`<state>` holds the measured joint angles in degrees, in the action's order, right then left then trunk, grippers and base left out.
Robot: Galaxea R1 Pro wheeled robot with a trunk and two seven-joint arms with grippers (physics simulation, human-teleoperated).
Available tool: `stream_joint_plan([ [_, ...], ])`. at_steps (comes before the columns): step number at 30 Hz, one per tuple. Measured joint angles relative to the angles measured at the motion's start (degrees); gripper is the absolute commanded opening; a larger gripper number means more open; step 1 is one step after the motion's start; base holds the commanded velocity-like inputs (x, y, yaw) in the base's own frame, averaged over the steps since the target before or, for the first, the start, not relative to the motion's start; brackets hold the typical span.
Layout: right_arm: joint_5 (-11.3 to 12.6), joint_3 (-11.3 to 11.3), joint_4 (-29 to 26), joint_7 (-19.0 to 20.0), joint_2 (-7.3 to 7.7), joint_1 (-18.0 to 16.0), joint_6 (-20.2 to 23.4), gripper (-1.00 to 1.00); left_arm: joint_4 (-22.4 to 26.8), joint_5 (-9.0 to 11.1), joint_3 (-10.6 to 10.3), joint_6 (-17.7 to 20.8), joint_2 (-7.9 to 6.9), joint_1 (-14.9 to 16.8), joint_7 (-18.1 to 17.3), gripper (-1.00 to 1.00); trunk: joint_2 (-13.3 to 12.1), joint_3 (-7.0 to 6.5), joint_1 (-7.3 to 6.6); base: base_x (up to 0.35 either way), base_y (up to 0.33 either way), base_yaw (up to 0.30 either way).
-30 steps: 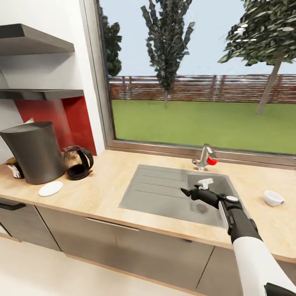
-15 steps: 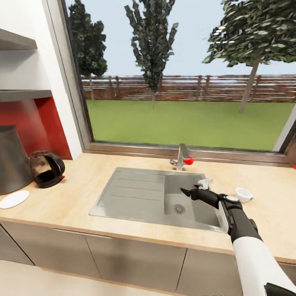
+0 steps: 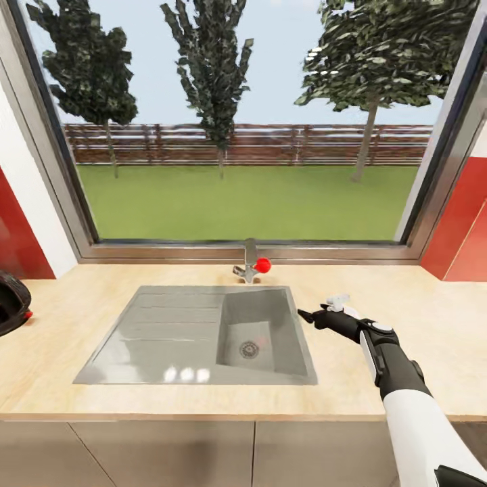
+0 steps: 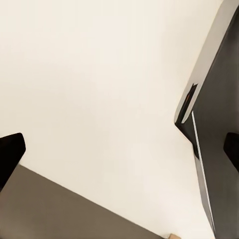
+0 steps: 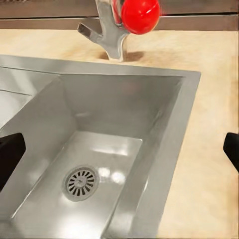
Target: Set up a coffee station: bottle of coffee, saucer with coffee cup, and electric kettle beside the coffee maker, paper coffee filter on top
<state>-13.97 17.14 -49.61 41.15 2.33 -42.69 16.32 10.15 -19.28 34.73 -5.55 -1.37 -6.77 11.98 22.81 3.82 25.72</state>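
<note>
The view has swung right along the countertop: coffee maker and saucer are gone from it, the kettle barely shows at its left edge. The right gripper, open and empty, hangs by the sink's right rim, so the robot is probably heading for the cup.

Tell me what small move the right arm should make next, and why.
Probably draw the right tool back a little to uncover the countertop beneath it. It hangs open and empty beside the sink, and the coffee cup must be found before any grasp.
</note>
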Motion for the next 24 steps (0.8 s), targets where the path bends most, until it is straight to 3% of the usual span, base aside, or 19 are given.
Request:
stream_joint_plan([
  [6, 0.1, 0.0, 0.0, 0.0, 0.01, 0.0, 0.0, 1.0, 0.0, 0.0, 0.0, 0.0, -0.05, 0.0, 0.0, 1.0, 0.0, 0.0, 0.01, 0.217, -0.107, -0.265],
  [19, 0.1, 0.1, -0.1, -0.1, 0.26, 0.0, 0.0, 1.0, -0.2, -0.1, -0.2, 0.5, -0.24, -0.4, 0.1, 1.0, 0.0, 0.0, 0.02, 0.006, -0.002, -0.265],
  [24, 0.0, 0.1, -0.7, -0.3, 0.16, 0.0, 0.1, 1.0, -0.4, -0.1, -0.3, 1.0, -0.46, -0.6, -0.1, 1.0, 0.0, 0.0, 0.02, 0.0, 0.0, -0.123],
])
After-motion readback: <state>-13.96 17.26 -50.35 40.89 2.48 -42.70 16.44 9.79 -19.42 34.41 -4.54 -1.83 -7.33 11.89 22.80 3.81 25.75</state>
